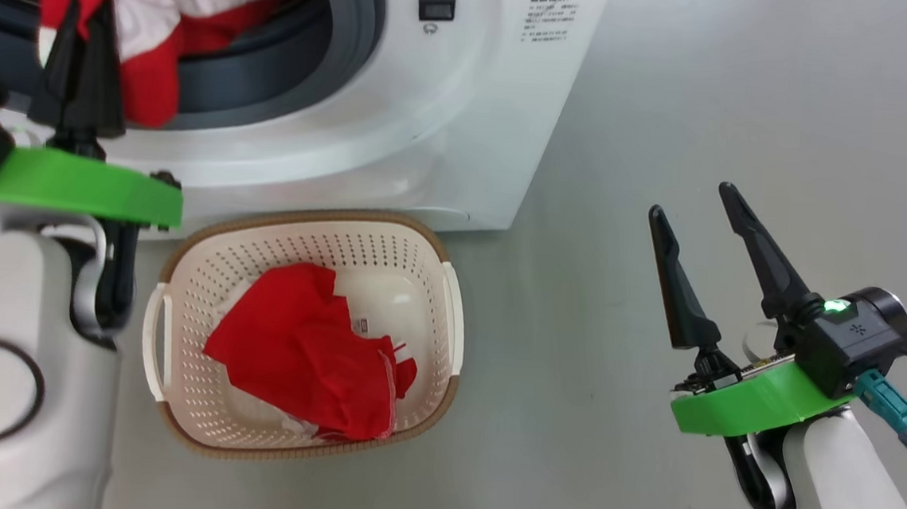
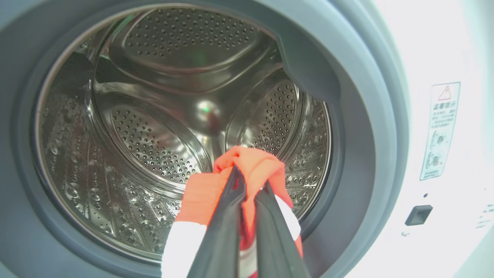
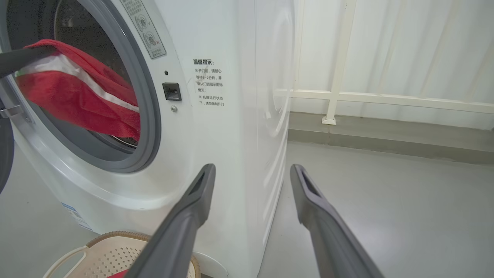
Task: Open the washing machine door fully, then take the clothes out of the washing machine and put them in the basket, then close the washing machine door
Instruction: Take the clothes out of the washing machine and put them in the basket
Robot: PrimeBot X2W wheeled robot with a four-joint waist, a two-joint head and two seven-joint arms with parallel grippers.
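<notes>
Head view, basket holding red clothes, left claw pinching striped garment at drum (right claw agape)

drum mouth: clothes across lower rim | floor beside basket: free

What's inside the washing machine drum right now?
One red-and-white garment, pinched in the left pincer at the drum mouth. The perforated steel drum behind it looks bare; the low front part is hidden by the garment and fingers.

Long dark tapered fingers mounted on bright green plates; behind the right jaws, a black camera, teal plug, pale forearm.
</notes>
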